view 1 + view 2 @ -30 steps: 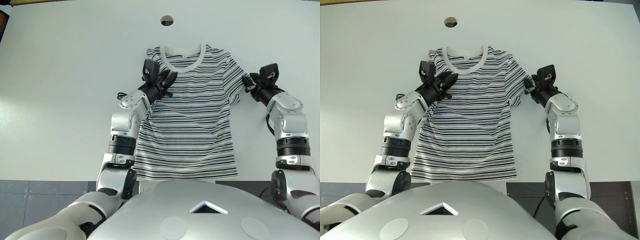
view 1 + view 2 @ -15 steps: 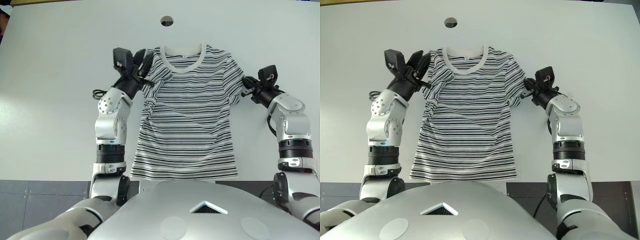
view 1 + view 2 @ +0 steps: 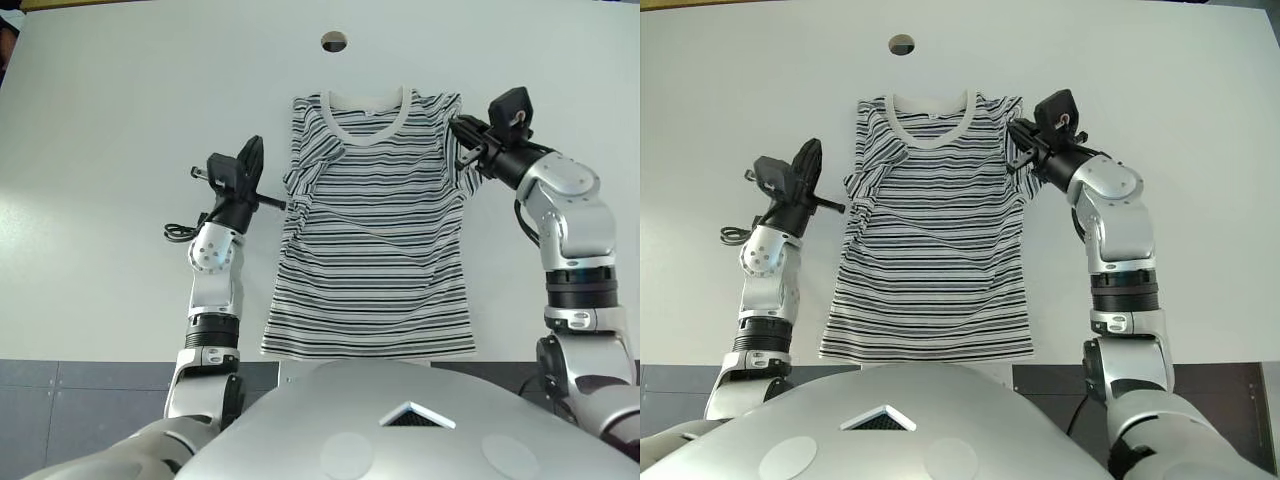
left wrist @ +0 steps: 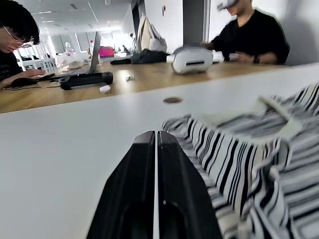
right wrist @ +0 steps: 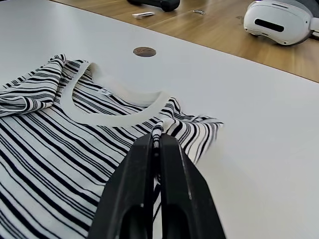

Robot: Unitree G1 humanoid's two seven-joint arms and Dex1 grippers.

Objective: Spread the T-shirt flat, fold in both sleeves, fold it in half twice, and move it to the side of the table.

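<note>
Midway across the tabletop [image 3: 100, 120] lies the T-shirt [image 3: 375, 250], my right fingers [image 5: 142, 189] pinched on its right sleeve [image 5: 197, 132], my left fingers [image 4: 144, 199] closed, empty, just left of it. If that thin pinch slips, the sleeve drops crooked.

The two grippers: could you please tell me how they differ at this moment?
The left gripper is shut on nothing, while the right gripper pinches a sleeve of the T-shirt. The left gripper is over bare table beside the T-shirt; the right gripper is over its shoulder. Both are closed.
</note>
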